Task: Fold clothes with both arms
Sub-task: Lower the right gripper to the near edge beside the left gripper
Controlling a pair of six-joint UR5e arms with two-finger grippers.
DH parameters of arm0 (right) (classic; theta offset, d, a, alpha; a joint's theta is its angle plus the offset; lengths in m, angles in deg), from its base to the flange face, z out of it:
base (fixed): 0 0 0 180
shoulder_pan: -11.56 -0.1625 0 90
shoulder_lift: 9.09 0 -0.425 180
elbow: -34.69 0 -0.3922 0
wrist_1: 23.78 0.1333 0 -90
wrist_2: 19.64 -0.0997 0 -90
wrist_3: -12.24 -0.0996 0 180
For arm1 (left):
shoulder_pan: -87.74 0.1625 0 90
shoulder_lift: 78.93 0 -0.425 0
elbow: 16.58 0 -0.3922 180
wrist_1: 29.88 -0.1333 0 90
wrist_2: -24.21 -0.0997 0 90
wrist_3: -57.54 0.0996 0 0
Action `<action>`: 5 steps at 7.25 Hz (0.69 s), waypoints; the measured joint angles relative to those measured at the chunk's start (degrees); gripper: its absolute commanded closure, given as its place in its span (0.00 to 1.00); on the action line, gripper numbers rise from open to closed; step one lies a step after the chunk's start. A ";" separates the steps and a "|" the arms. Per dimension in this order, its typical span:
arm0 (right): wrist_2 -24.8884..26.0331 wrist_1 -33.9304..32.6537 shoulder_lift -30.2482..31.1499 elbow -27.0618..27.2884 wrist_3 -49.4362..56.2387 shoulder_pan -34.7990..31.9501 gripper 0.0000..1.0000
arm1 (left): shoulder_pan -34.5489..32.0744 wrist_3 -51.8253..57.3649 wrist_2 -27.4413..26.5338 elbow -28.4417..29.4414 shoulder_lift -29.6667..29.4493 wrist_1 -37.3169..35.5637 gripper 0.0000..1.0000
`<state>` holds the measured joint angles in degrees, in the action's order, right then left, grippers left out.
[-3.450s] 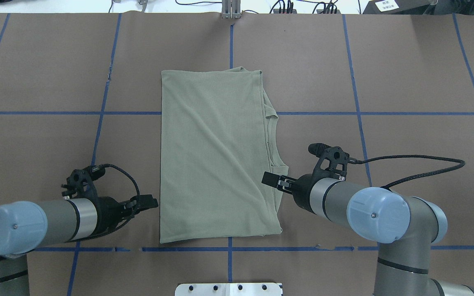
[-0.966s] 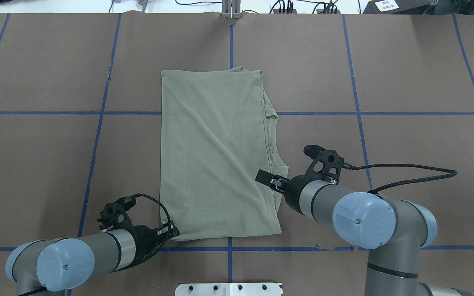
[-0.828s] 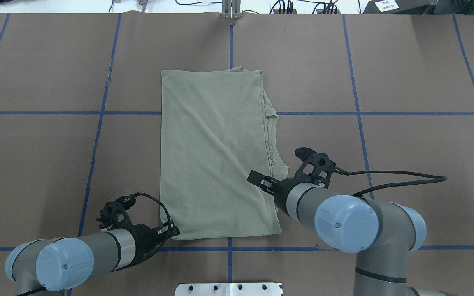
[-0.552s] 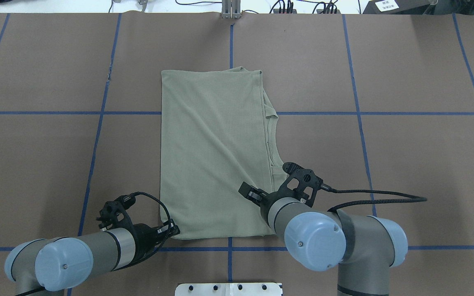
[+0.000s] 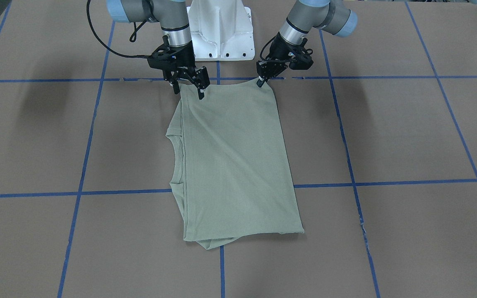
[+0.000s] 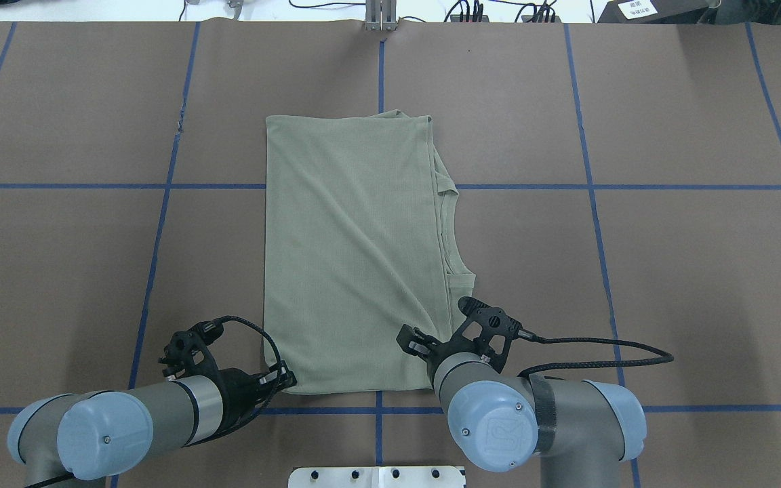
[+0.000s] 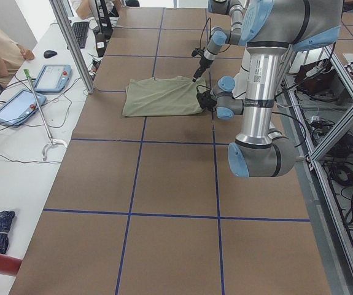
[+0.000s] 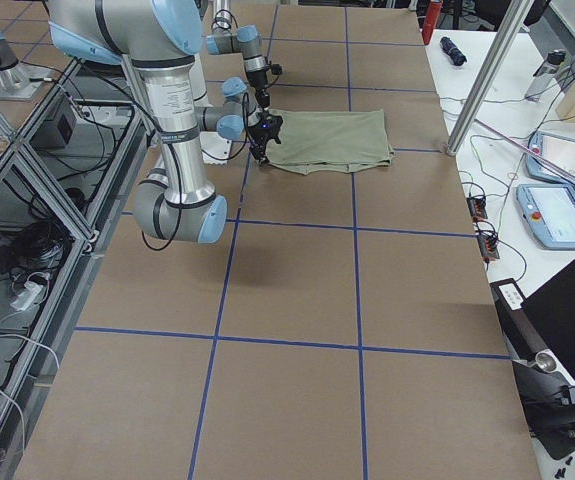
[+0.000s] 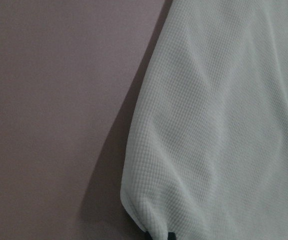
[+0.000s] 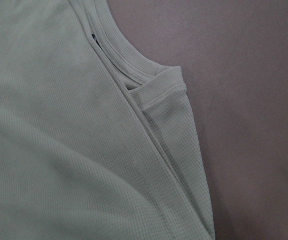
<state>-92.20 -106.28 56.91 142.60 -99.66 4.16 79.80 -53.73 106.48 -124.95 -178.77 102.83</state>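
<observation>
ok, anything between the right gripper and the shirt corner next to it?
Nothing visible. The right gripper stands open right at the shirt's near corner, and its wrist view shows only fabric and bare table. The left gripper is shut on the other near corner, well clear.

We are seeing the sage-green shirt (image 6: pixel 356 251) lying flat on the table (image 6: pixel 668 271), folded into a long rectangle. Its ribbed round neckline is showing along the robot's right edge. The left gripper (image 5: pixel 260 81) is pinching the shirt's near left corner, lifting it slightly. The right gripper (image 5: pixel 189 92) is sitting over the near right corner with its jaws spread. The silver left arm (image 6: pixel 160 413) and right arm (image 6: pixel 567 420) are reaching in low from the robot's side.
</observation>
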 measured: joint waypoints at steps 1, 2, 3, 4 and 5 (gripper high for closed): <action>0.44 0.05 0.00 -0.44 -0.04 0.41 0.07 | -0.05 0.02 0.00 -0.03 0.00 0.00 1.00; 0.66 0.11 0.03 -0.78 -0.14 0.61 0.13 | -0.10 0.06 0.00 -0.06 0.00 0.00 1.00; 0.85 0.12 0.06 -1.04 -0.38 0.70 0.23 | -0.12 0.08 0.00 -0.07 0.00 0.00 1.00; 1.15 0.09 0.08 -1.24 -0.61 0.75 0.26 | -0.14 0.08 0.00 -0.09 0.00 0.00 1.00; 1.45 0.07 0.11 -1.46 -0.72 0.78 0.26 | -0.14 0.09 0.00 -0.09 0.00 0.00 1.00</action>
<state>-90.75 -106.21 57.02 141.14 -100.38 4.94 79.66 -53.64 106.48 -125.04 -178.77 102.83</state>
